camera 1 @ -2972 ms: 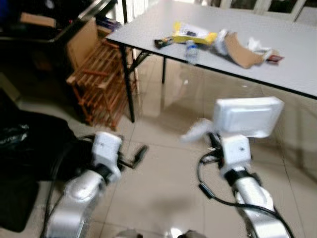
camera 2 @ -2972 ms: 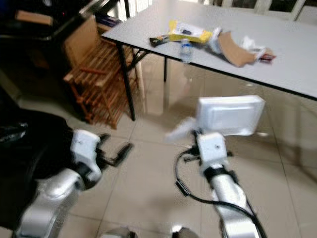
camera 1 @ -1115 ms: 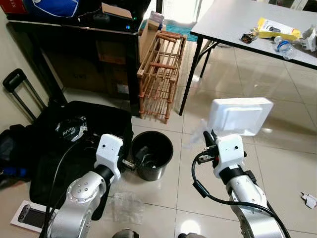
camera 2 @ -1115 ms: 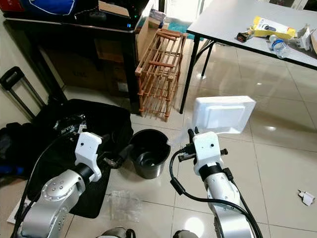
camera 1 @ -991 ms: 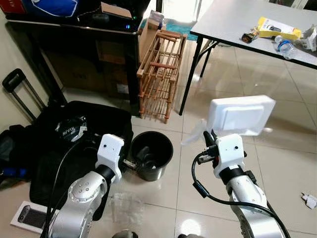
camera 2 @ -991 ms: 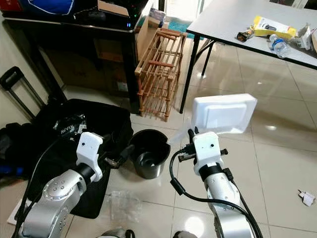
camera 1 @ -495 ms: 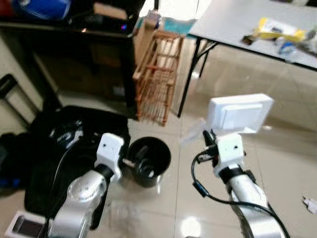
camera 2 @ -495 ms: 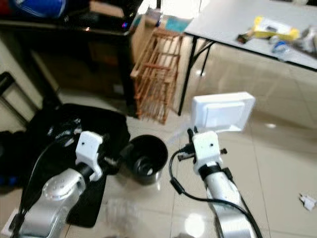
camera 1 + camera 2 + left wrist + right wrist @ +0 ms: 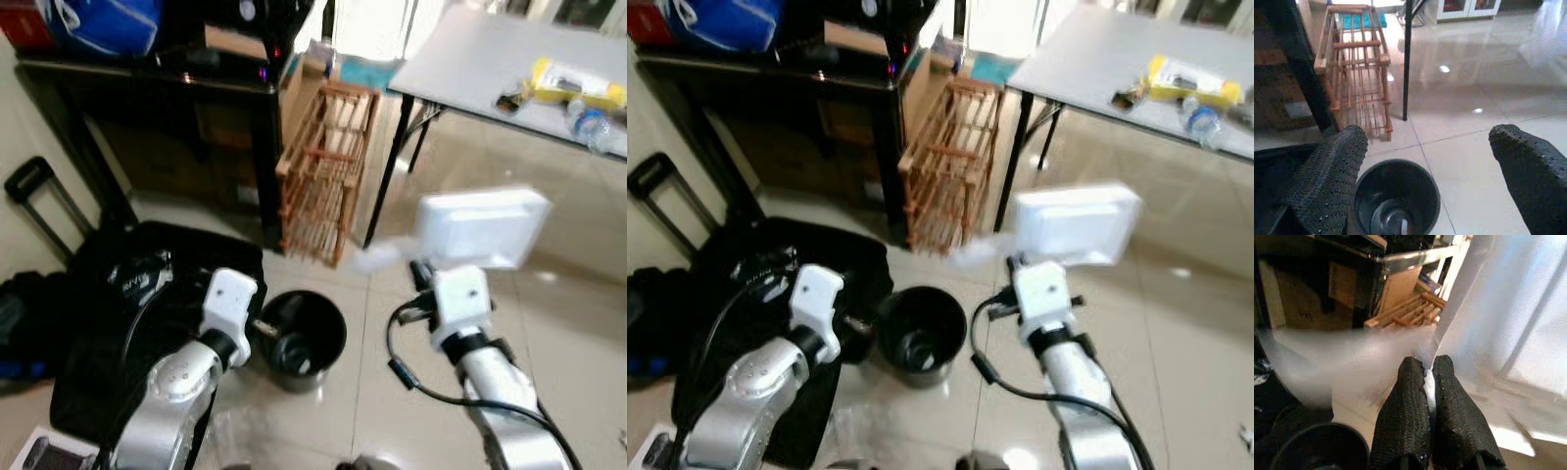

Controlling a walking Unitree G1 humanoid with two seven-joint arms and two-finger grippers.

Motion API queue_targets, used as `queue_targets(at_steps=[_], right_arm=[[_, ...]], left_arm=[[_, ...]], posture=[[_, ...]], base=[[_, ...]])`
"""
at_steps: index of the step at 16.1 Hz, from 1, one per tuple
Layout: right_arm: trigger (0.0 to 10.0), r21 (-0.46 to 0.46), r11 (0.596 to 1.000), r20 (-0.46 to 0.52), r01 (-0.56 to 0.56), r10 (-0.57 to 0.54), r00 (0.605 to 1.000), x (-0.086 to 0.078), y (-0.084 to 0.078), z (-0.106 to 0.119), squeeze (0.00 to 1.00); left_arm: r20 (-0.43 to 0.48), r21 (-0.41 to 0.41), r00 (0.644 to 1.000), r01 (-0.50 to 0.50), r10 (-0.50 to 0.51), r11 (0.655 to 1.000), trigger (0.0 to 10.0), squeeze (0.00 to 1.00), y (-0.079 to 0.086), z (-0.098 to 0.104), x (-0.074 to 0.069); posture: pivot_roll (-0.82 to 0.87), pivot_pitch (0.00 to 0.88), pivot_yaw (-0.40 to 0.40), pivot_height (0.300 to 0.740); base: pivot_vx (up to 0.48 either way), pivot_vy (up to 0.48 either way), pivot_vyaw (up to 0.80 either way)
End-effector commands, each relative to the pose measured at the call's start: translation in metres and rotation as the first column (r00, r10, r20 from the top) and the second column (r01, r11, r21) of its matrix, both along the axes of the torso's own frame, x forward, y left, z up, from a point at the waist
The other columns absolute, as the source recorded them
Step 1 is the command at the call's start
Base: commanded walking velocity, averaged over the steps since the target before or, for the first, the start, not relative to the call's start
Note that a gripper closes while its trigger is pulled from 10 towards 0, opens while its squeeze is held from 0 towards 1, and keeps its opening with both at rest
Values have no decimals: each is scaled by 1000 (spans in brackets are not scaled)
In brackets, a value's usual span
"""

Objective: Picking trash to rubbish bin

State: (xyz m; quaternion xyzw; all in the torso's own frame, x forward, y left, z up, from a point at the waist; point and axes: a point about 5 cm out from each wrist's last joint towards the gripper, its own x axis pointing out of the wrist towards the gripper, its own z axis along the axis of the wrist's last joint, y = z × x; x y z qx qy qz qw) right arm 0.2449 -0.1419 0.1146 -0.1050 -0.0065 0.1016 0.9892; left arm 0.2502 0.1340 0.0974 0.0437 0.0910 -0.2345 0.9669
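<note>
One bin (image 9: 306, 338) on the floor is the landmark. Foam box (image 9: 480, 227) is held high right of it, right gripper (image 9: 1425, 377) pinched shut on its edge, ready to drop. Left gripper (image 9: 1425, 161), fingers wide apart, hovers beside the bin, empty.

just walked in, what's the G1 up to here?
It is carrying trash to the bin. The right gripper is shut on a white foam takeaway box, held up above the tiled floor to the right of the black rubbish bin. The left gripper is open and held low beside the bin, gripping nothing. The box is not over the bin yet. More litter, including a yellow packet and a plastic bottle, lies on the grey table behind.
</note>
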Motion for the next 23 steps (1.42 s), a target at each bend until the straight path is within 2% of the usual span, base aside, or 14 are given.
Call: queue_targets(at_steps=[1,12,14,17,19,21,23], right_arm=[[0,9,1000,7,-18,18,1000,0,5,2,0],[0,8,1000,7,-20,19,1000,-1,6,2,0],[0,8,1000,6,-23,23,1000,-1,6,1,0],[0,15,1000,7,-23,23,1000,4,10,1,0],[0,37,999,24,-14,13,1000,12,17,5,0],[0,46,999,25,-8,7,1000,14,20,6,0],[0,67,998,-5,3,-3,1000,21,25,-1,0]], left_arm=[[6,20,1000,-24,24,999,10000,0,8,1,0],[-1,37,1000,-23,23,999,10000,0,8,-2,-1],[-3,32,1000,-23,23,999,10000,0,8,-3,-2],[-71,59,997,32,-28,998,10000,0,9,-20,-11],[-116,50,991,76,-70,996,10000,0,20,-31,-24],[-140,73,989,57,-47,996,10000,0,29,-38,-29],[-191,125,982,27,-2,992,10000,0,47,-53,-36]], posture=[[30,133,-24,740],[29,135,-25,740],[29,135,-25,740],[44,159,-19,740],[47,169,-9,740],[52,174,-5,740],[65,181,1,740]], base=[[304,0,0],[332,0,0],[0,0,0],[0,0,0],[0,0,0],[0,0,0],[0,0,0]])
